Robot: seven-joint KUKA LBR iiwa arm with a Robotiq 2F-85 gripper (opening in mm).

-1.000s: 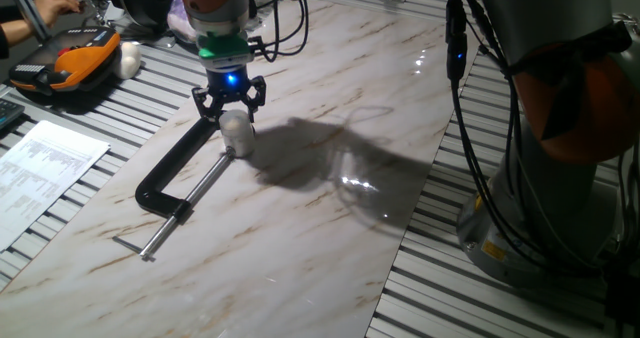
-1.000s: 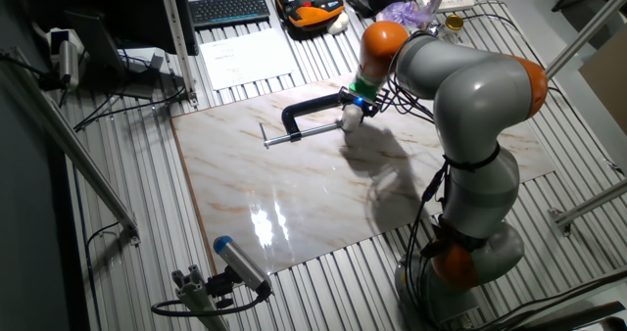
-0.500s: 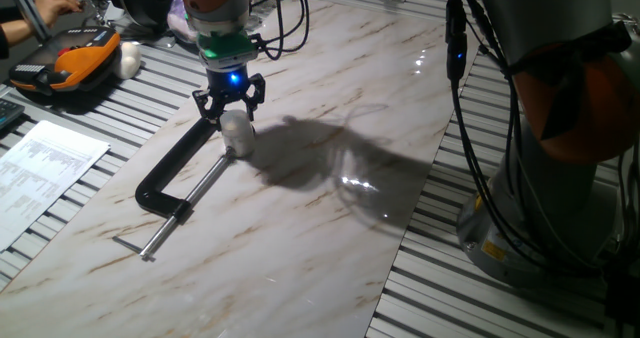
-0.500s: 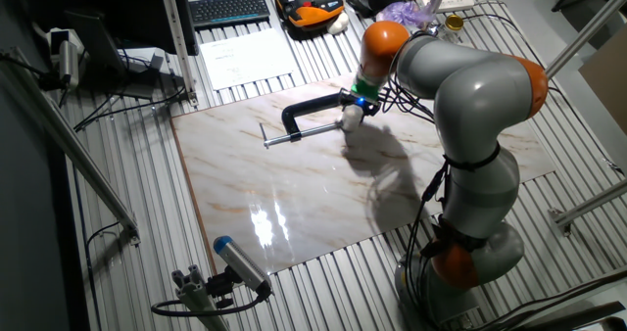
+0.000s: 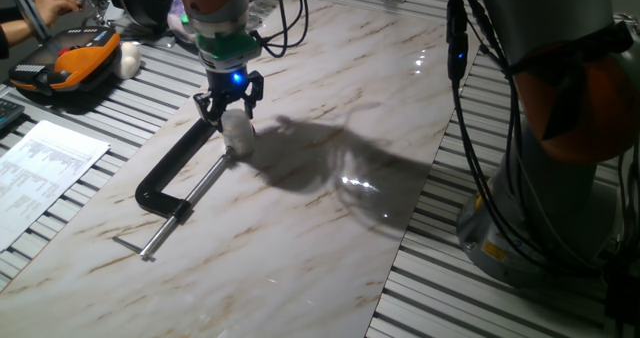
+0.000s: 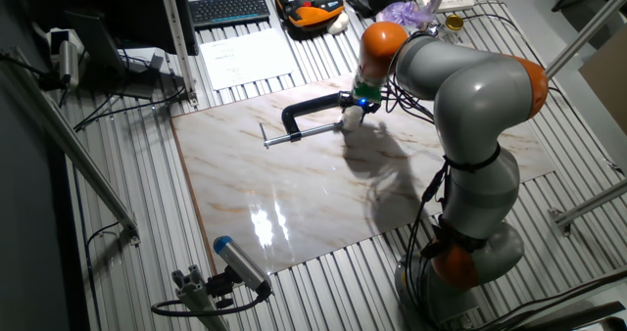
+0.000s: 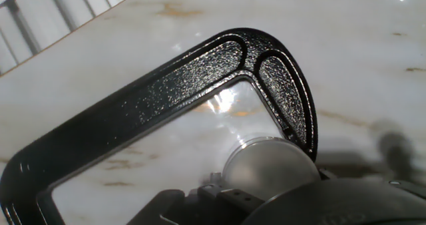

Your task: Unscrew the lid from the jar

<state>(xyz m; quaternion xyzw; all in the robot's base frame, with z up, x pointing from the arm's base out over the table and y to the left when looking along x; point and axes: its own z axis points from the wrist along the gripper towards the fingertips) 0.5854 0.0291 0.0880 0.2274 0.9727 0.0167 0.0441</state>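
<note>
**White jar sitting clamped under the pincer**

White plastic is showing between the black fingers: the jar [image 5: 237, 136] is standing upright on the marble bench [image 5: 330, 228], pressed between the jaw and screw pad of the black C-clamp [image 5: 178, 168], which is lying flat toward the bench's far-left corner. The lid [image 5: 234, 121] is sitting on top of the jar, flat side up. The gripper [image 5: 229, 103] is hanging straight down over it, its fingers [image 5: 208, 106] reaching down on either side of the cap and only part open, though contact is hard to confirm at this size. In the hand view, the clamp's curved frame [image 7: 200, 72] is filling the picture, with a round pale top [image 7: 269, 168] showing at the lower edge.
</note>
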